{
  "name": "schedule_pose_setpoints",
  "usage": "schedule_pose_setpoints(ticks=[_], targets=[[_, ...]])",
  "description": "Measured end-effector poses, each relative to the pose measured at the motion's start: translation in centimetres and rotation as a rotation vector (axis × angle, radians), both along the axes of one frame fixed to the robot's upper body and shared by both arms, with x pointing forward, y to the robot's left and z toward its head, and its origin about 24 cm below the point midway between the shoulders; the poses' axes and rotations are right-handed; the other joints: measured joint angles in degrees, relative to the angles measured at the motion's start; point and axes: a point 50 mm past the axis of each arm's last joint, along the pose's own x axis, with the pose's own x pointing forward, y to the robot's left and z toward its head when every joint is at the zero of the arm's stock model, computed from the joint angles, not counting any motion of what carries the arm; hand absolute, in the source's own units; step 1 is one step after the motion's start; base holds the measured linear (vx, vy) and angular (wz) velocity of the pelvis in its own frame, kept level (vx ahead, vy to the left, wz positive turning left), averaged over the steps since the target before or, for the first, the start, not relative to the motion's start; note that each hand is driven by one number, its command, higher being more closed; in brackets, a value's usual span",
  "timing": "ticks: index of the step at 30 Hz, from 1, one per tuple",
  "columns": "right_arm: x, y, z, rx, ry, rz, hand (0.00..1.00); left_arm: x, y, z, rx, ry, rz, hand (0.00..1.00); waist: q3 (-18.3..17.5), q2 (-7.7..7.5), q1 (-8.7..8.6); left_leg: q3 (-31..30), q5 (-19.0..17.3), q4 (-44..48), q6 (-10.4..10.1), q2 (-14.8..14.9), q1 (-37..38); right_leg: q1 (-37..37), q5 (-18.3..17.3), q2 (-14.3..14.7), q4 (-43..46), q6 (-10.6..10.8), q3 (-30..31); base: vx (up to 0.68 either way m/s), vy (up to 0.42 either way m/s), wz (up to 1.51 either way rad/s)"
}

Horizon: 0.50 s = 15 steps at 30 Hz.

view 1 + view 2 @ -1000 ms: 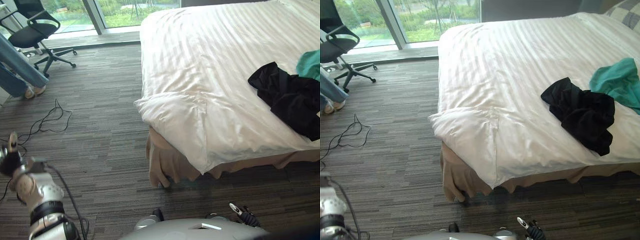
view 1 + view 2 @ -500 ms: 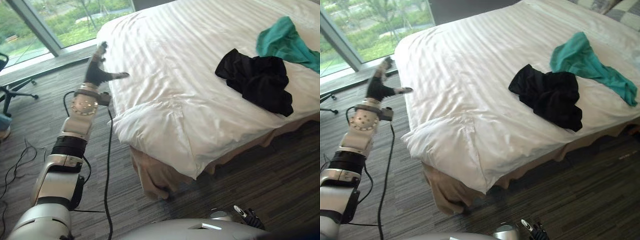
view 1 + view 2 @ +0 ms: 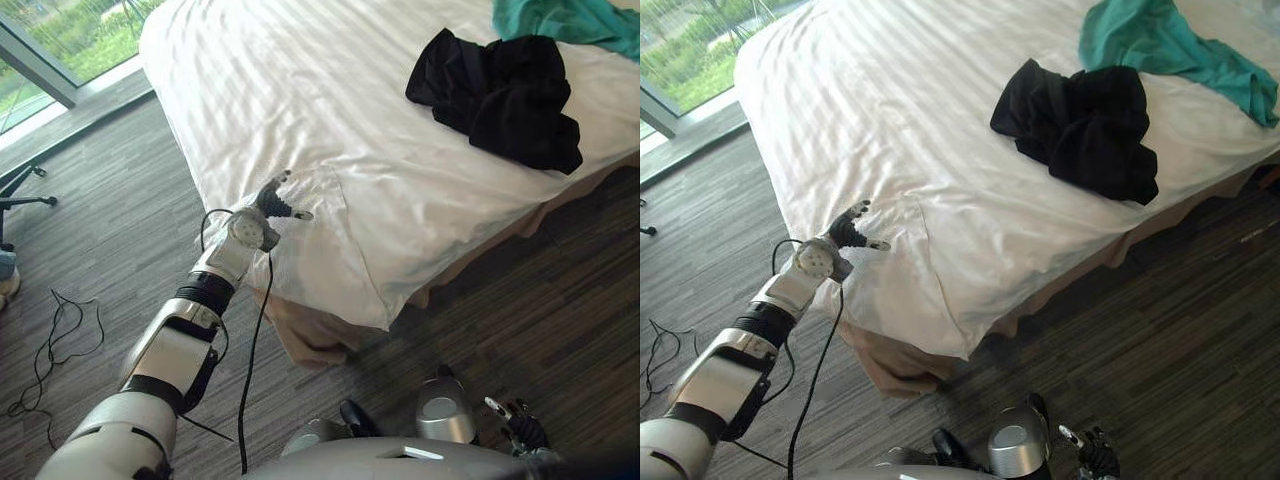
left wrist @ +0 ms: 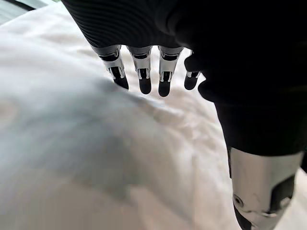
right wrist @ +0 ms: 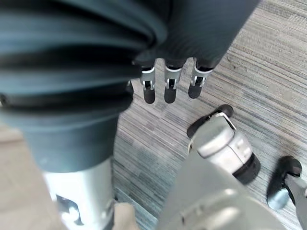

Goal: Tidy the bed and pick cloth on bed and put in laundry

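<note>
A black cloth (image 3: 500,90) lies crumpled on the white duvet (image 3: 300,90) near the bed's foot edge, and a teal cloth (image 3: 1170,45) touches its far side. My left hand (image 3: 275,200) reaches out to the duvet's folded-over corner (image 3: 930,270). In the left wrist view its fingers (image 4: 140,76) are straight and open just above the white fabric, holding nothing. My right hand (image 5: 168,84) hangs low at my side over the carpet with relaxed, empty fingers; it also appears as the right hand (image 3: 515,425) at the picture's bottom.
A beige bed skirt (image 3: 310,340) hangs below the duvet corner. Striped grey carpet (image 3: 560,300) runs around the bed. An office chair's base (image 3: 25,185) stands by the window (image 3: 60,40) on the left, with a loose cable (image 3: 60,330) and a person's shoe (image 3: 6,285) nearby.
The camera has swung toward the bed. My left hand has come down from the air beside the bed's side edge to the duvet's folded corner.
</note>
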Motion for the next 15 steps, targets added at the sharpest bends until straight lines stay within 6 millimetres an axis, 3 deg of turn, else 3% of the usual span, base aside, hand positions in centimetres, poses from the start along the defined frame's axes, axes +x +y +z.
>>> schedule_pose_setpoints(ticks=[2, 3, 10, 15], targets=[[1.1, -0.6, 0.5, -0.012, -0.031, 0.02, 0.0, -0.1, 0.3, -0.5, 0.022, 0.032, 0.022, 0.0, 1.3, -0.02, -0.64, 0.2, -0.5, 1.4, 0.4, -0.2, -1.7, -2.1, -0.9, -0.4, 1.6, 0.7, 1.2, -0.11, -0.03, -0.08], [1.3, -0.7, 0.6, -0.014, -0.037, 0.023, 0.0, -0.1, 0.4, -0.5, 0.039, 0.03, 0.023, 1.0, 1.4, 0.06, -0.92, 0.2, -0.7, 1.7, 0.5, -0.2, -2.2, -2.6, -1.0, -0.5, 1.8, 0.8, 1.2, -0.11, -0.037, 0.0], [2.3, -0.4, 0.8, -0.007, -0.064, 0.066, 0.0, 0.2, 1.0, -0.4, 0.22, 0.025, 0.026, 1.0, 3.0, -0.03, -1.36, 0.2, -3.2, 2.8, 0.6, 0.5, -4.0, -5.2, -2.8, -0.3, 3.9, 2.2, 1.3, -0.11, -0.013, -0.02], [4.0, -0.2, 1.2, -0.014, -0.081, 0.13, 0.0, 0.1, 1.6, -0.4, 0.193, -0.007, 0.035, 1.0, 3.3, -0.13, -1.64, -0.1, -2.3, 1.4, 0.9, 0.0, -4.7, -6.1, -2.6, -0.5, 3.5, 2.6, 0.9, -0.1, 0.003, 0.02]])
